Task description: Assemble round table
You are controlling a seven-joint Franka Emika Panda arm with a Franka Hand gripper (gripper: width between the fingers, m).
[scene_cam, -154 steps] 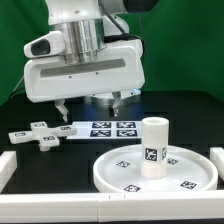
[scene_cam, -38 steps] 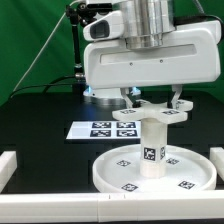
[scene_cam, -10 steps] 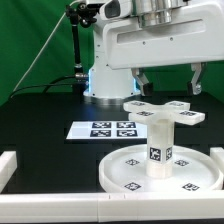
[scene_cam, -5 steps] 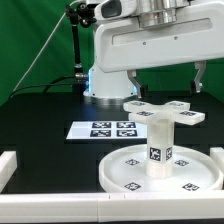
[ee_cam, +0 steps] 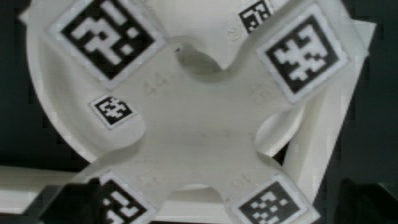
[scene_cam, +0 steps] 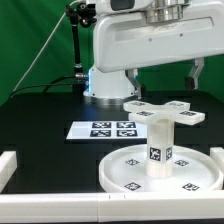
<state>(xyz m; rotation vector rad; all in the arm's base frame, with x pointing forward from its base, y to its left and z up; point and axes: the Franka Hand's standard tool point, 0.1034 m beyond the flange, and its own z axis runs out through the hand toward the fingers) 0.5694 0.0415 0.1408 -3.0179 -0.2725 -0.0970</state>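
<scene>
My gripper has lifted clear, fingers wide apart, leaving the cross-shaped foot sitting atop the leg upright on the disc, so I judge the stack complete.

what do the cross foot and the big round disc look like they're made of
Cross-shaped foot: likely hard white plastic, matte, with crisp edges and printed tags. Round disc: apparently the same white plastic, with a smooth raised rim.

The exterior view looks slightly down across the table toward the arm's base at its far edge. The wrist view looks from close above at the cross-shaped foot, which both views show.
</scene>
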